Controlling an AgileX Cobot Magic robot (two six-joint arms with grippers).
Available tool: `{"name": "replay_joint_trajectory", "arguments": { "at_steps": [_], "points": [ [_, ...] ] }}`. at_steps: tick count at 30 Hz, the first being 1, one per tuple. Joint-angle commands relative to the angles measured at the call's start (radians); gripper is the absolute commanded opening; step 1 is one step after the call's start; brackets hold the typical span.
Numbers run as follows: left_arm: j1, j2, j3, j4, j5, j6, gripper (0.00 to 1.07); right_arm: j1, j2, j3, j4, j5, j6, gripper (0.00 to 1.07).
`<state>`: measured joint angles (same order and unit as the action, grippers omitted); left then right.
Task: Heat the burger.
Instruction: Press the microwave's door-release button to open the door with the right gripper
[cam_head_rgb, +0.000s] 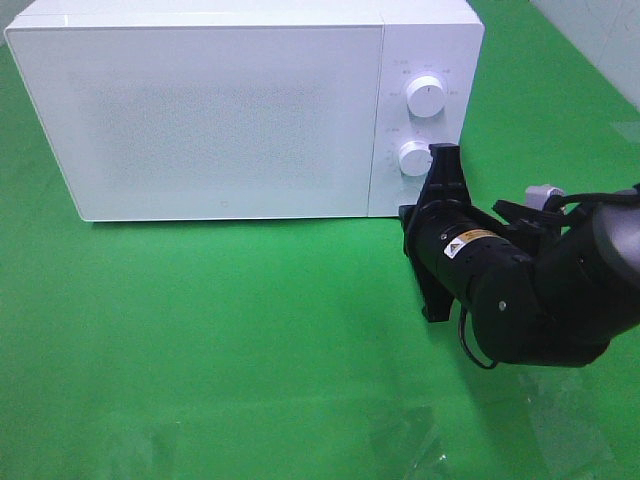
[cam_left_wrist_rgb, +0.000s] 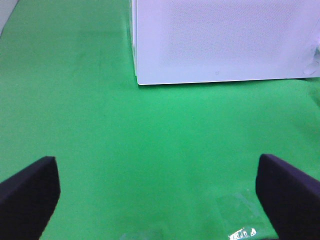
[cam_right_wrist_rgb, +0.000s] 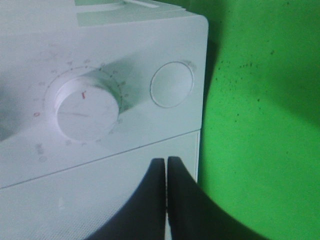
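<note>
Overhead, a smooth green worktop (cam_head_rgb: 200, 350) carries a boxy white microwave (cam_head_rgb: 200, 110), door shut, at its far edge; the black right gripper (cam_head_rgb: 443, 152) sits just beside its lower round dial (cam_head_rgb: 414, 158). Left wrist: left gripper (cam_left_wrist_rgb: 160, 195) spread wide, empty. Right wrist: jaws pressed together, empty. Where the burger is, I cannot tell.

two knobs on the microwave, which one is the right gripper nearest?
The lower knob. The shut right gripper has its tips just beside it, on its right, while the upper knob sits well above the tips.

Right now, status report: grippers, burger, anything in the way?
Left gripper open, empty. Right gripper shut, by microwave knobs. Burger not visible; door closed. No obstruction seen.
</note>
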<state>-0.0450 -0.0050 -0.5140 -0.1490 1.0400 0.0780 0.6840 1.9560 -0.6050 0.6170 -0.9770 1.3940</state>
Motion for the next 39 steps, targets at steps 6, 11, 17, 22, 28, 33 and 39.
{"name": "replay_joint_trajectory", "arguments": {
  "at_steps": [6, 11, 17, 22, 28, 33, 39],
  "points": [
    [0.001, -0.018, 0.004, -0.002, -0.007, -0.004, 1.00, -0.089, 0.071, -0.081, -0.106, 0.049, 0.052, 0.00],
    [0.001, -0.018, 0.004, -0.002, -0.007, -0.004, 1.00, -0.126, 0.101, -0.119, -0.132, 0.067, 0.071, 0.00],
    [0.001, -0.018, 0.004, -0.002, -0.007, -0.004, 1.00, -0.141, 0.125, -0.144, -0.152, 0.080, 0.090, 0.00],
    [0.001, -0.018, 0.004, -0.002, -0.007, -0.004, 1.00, -0.153, 0.132, -0.167, -0.152, 0.092, 0.090, 0.00],
    [0.001, -0.018, 0.004, -0.002, -0.007, -0.004, 1.00, -0.181, 0.132, -0.210, -0.175, 0.106, 0.080, 0.00],
    [0.001, -0.018, 0.004, -0.002, -0.007, -0.004, 1.00, -0.189, 0.132, -0.216, -0.149, 0.116, 0.070, 0.00],
    [0.001, -0.018, 0.004, -0.002, -0.007, -0.004, 1.00, -0.197, 0.166, -0.239, -0.156, 0.098, 0.078, 0.00]
  ]
}}
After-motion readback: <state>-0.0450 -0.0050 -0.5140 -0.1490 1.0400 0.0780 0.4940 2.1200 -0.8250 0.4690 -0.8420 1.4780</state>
